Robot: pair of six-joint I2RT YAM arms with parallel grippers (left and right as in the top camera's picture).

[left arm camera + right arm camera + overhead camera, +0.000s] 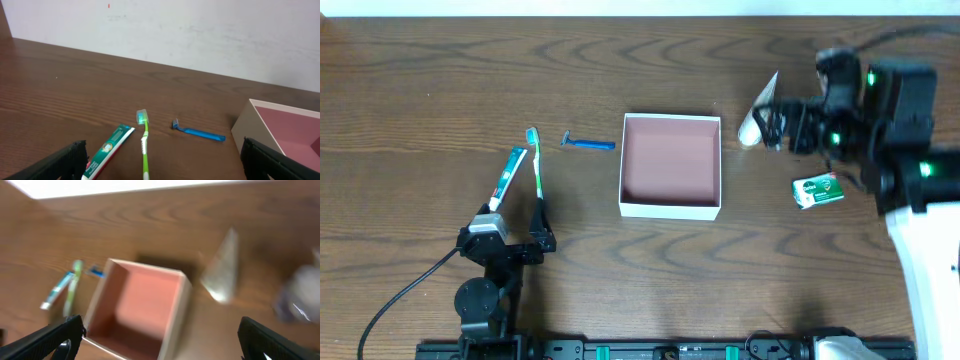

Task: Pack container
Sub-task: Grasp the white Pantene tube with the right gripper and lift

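The container (pixel 671 207) is a square shallow box with white walls and a pink inside, in the middle of the table, with nothing in it; it also shows in the left wrist view (pixel 250 122) and the right wrist view (pixel 178 325). A toothpaste tube (pixel 508 177), a green toothbrush (pixel 536 160) and a blue razor (pixel 590 144) lie left of it. A white tube (pixel 757 112) and a green-and-white soap box (pixel 818 190) lie right of it. My left gripper (pixel 512 236) is open, just short of the toothpaste and toothbrush. My right gripper (pixel 782 128) is open high above the table, short of the white tube.
The wooden table runs to a white wall at the back. A black cable (pixel 395 300) trails from the left arm's wrist at the front left. The right arm's white body (pixel 930 260) fills the right front.
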